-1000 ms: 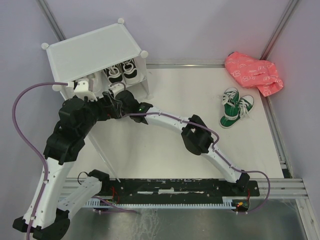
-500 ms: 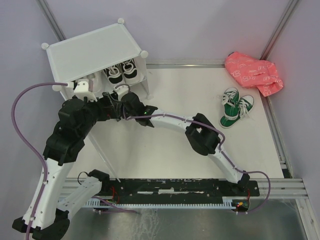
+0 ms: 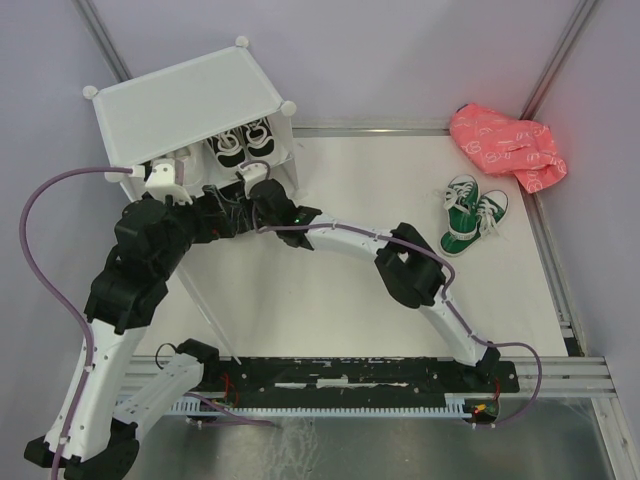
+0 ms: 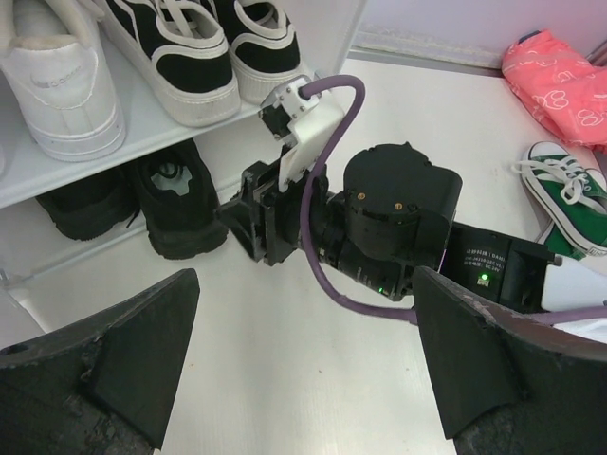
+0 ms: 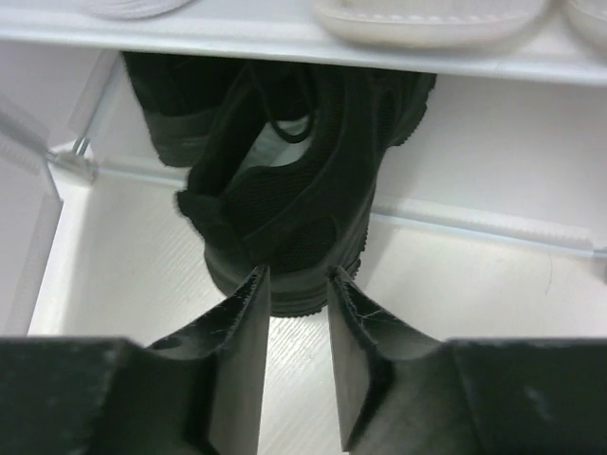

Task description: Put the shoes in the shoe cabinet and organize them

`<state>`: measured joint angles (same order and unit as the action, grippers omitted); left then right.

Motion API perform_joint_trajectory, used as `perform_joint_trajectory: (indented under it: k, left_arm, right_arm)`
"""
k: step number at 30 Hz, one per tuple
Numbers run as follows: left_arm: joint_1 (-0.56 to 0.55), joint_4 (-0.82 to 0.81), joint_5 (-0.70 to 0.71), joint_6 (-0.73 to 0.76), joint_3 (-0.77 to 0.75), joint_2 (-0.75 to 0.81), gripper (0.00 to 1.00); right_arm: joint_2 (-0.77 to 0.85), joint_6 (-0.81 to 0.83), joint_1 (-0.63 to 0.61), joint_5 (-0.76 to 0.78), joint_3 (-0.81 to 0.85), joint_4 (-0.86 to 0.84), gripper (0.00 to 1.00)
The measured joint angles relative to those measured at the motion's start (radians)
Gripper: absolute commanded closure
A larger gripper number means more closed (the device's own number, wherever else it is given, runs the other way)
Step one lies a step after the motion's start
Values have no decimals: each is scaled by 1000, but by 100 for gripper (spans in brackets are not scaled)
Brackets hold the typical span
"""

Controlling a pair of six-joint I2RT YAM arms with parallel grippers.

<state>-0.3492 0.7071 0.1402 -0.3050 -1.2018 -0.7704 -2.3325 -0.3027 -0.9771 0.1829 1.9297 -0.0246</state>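
Up at the back left of the table (image 3: 300,310): the shoe cabinet (image 3: 180,100), white and boxy, open at the front. Inside, on the shelf (image 4: 142,133): a white sneaker (image 4: 57,81) at the left. Just beside it, two black sneakers with white soles (image 4: 204,47). Under the shelf, on the cabinet floor: two plain black shoes (image 4: 175,204) side by side, heels to the front.

Right at the heel of the nearer black shoe: the right gripper (image 5: 296,280), down low. Fingers (image 5: 237,341) close together, with just a thin gap and nothing held in it. Hard to tell about the tips, touching the heel or just short of it.

Next to it, near the cabinet's front: the left gripper (image 4: 303,284), spread wide, holding nothing. Hanging above the table and looking straight at the right arm (image 4: 398,218).

Far off at the right side of the table, well apart from the cabinet: a pair of green sneakers (image 3: 472,215) with white toe caps. Lying close together, not yet put away. Just behind them, by the back right corner: a pink bundle (image 3: 510,148) with a pale pattern, all crumpled.
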Motion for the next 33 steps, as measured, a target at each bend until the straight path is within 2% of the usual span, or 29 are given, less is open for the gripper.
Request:
perform_joint_trajectory:
  k: [3, 11, 18, 27, 33]
  left_arm:
    - [0, 7, 10, 0, -4, -4, 1]
    - [0, 9, 16, 0, -26, -26, 1]
    - [0, 9, 16, 0, -26, -35, 1]
    - [0, 9, 19, 0, -19, -29, 1]
    - [0, 8, 23, 0, -13, -23, 1]
  right_arm:
    - [-8, -19, 18, 3, -4, -7, 74]
    - [-50, -66, 42, -61, 2, -27, 79]
    - [-72, -164, 37, -144, -25, -92, 78]
    - [-83, -217, 34, -111, -19, -60, 80]
    - [-22, -217, 19, -79, -162, 4, 79]
